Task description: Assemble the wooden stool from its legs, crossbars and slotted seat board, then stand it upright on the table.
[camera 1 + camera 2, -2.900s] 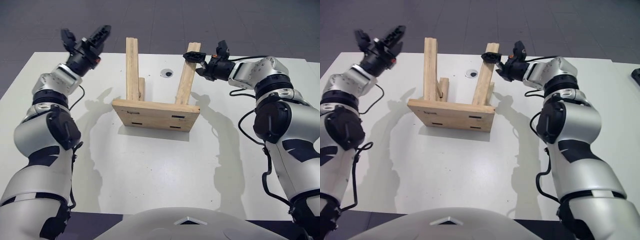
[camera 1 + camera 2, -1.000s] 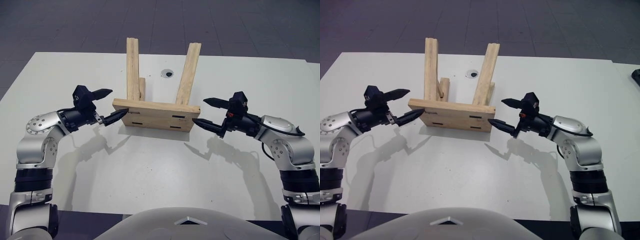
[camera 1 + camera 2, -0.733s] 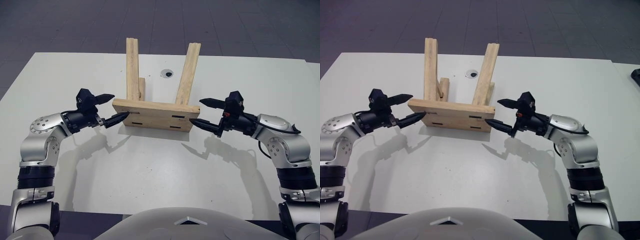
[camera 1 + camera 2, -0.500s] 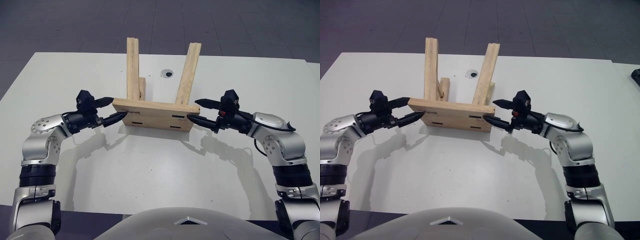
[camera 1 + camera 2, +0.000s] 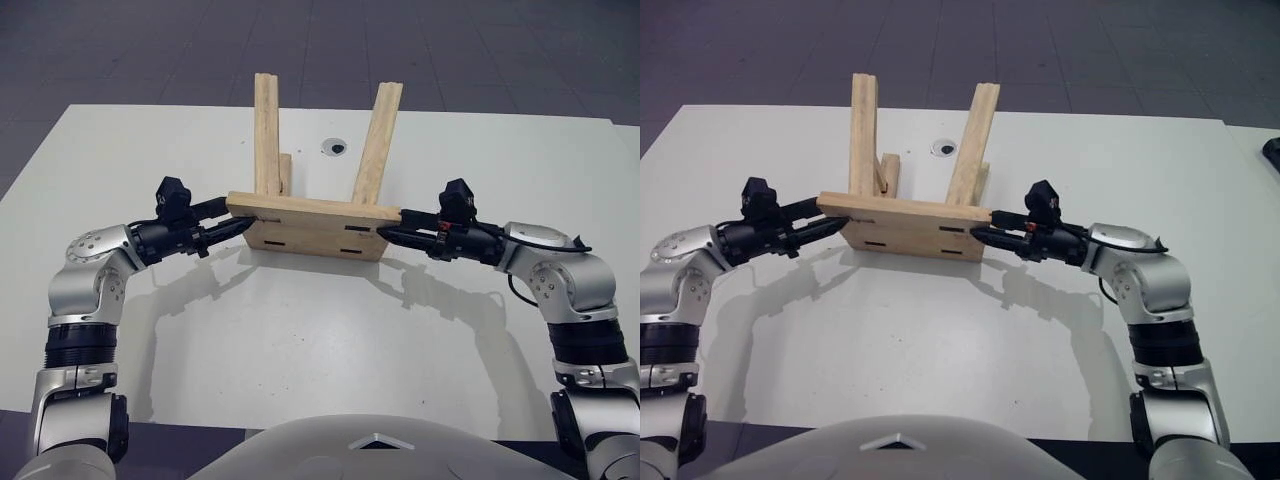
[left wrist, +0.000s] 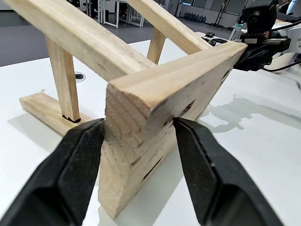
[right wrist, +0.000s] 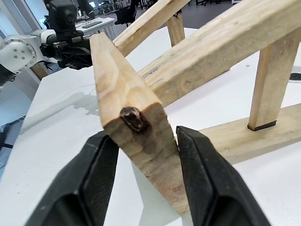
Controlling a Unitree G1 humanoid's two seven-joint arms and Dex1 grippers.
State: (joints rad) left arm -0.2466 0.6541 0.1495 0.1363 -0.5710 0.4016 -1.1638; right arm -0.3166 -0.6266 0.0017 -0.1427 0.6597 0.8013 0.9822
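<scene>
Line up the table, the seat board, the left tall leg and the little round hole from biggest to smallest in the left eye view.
Largest to smallest:
1. table
2. seat board
3. left tall leg
4. round hole
The leg points away, so it may look shortened.

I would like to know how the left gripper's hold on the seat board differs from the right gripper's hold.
The left gripper clamps the seat board at its left end, the right gripper at its right end. The end face in the right gripper carries a dark knot; the end face in the left gripper shows plain grain. Shared: each closes across the board's thickness.
</scene>
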